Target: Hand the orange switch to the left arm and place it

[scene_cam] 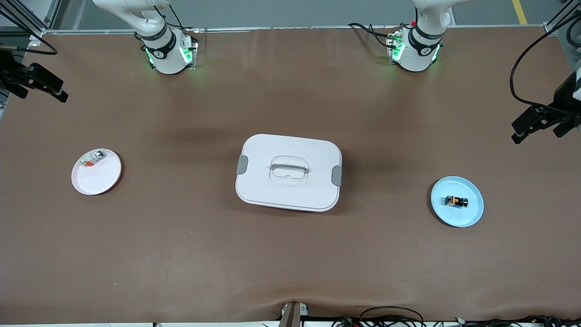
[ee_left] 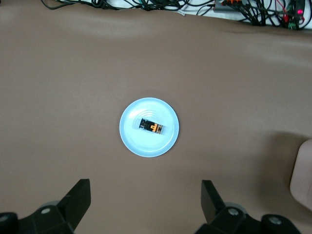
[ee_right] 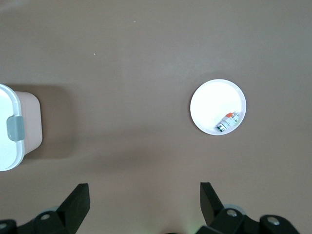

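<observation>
The orange switch (scene_cam: 456, 201) (ee_left: 151, 126), a tiny black part with an orange cap, lies on a light blue plate (scene_cam: 472, 218) (ee_left: 141, 144) toward the left arm's end of the table. The white box (scene_cam: 288, 172) with grey side latches stands mid-table between the two plates; its end shows in the right wrist view (ee_right: 12, 141). My left gripper (ee_left: 145, 187) hangs high over the table beside the blue plate, open and empty. My right gripper (ee_right: 145, 190) hangs high, open and empty, over bare table between the box and a white plate. The arms' bases and grippers show in the front view.
The white plate (scene_cam: 97, 177) (ee_right: 209, 105) toward the right arm's end holds a small white-grey part with a red bit (scene_cam: 92, 160) (ee_right: 228, 121). My black grippers (scene_cam: 32, 81) (scene_cam: 540, 120) jut in at both table ends. Cables (ee_left: 146, 5) run along the table's near edge.
</observation>
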